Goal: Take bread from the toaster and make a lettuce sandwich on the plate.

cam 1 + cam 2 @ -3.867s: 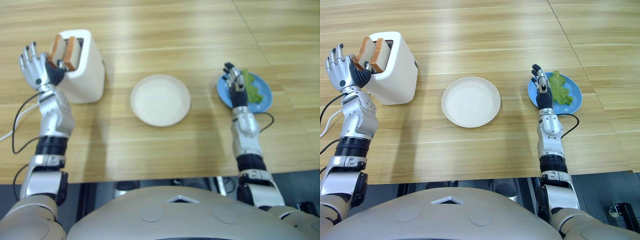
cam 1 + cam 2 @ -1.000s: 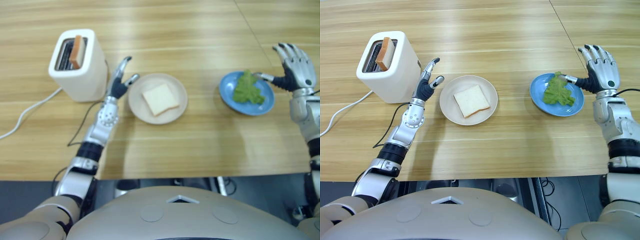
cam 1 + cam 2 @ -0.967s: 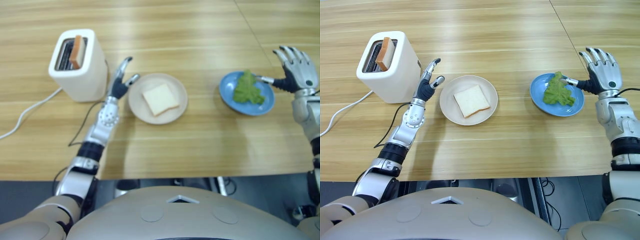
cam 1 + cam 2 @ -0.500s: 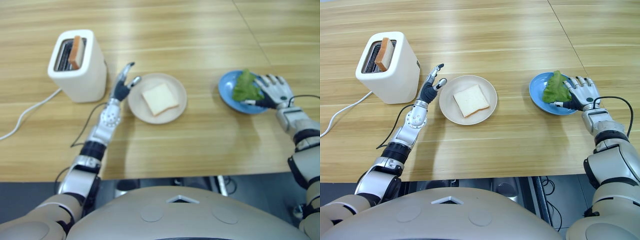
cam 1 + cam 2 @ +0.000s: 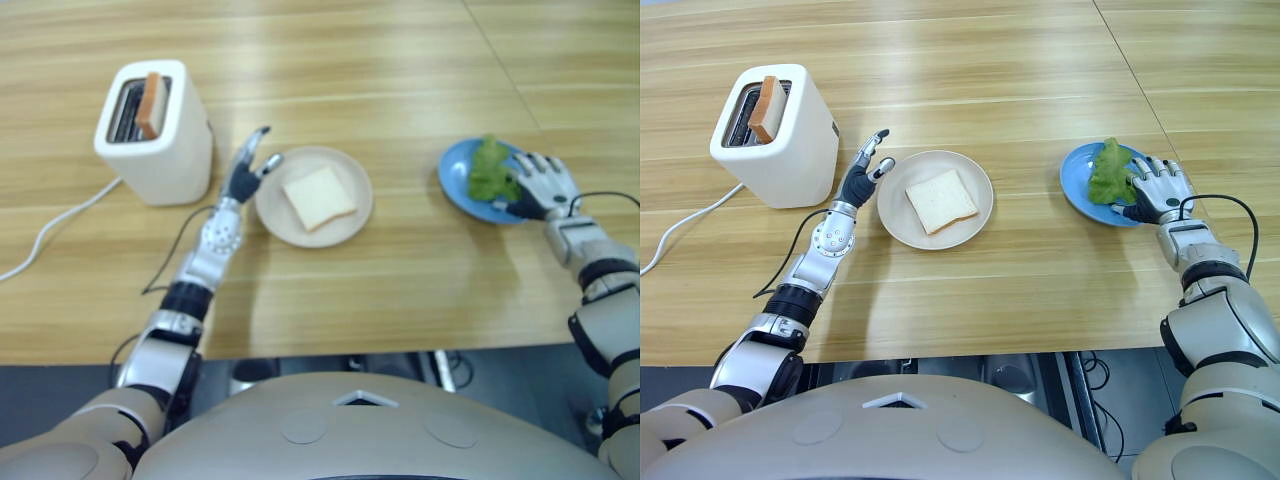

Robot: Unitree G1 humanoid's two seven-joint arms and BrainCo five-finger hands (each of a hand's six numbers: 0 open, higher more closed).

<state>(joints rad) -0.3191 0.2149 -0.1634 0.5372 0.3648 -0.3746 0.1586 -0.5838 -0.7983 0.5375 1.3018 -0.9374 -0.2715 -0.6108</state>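
Looking over the table (image 5: 990, 90), we find open wood beyond the plate (image 5: 940, 243), where a pale square bread slice (image 5: 937, 201) lies flat; another slice (image 5: 766, 107) stands in the toaster (image 5: 790, 150). Our left hand (image 5: 860, 180) rests spread and empty between them. Our right hand (image 5: 1158, 188) covers the blue dish (image 5: 1075, 182) at its rim, against the crumpled lettuce (image 5: 1105, 172); we cannot tell whether it grips.

Toaster (image 5: 775, 130) and plate (image 5: 930, 241) closely flank the left hand (image 5: 859, 181).

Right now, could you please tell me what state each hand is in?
Left hand: open, empty.
Right hand: on the green lettuce leaf in the round blue plate; cannot tell.
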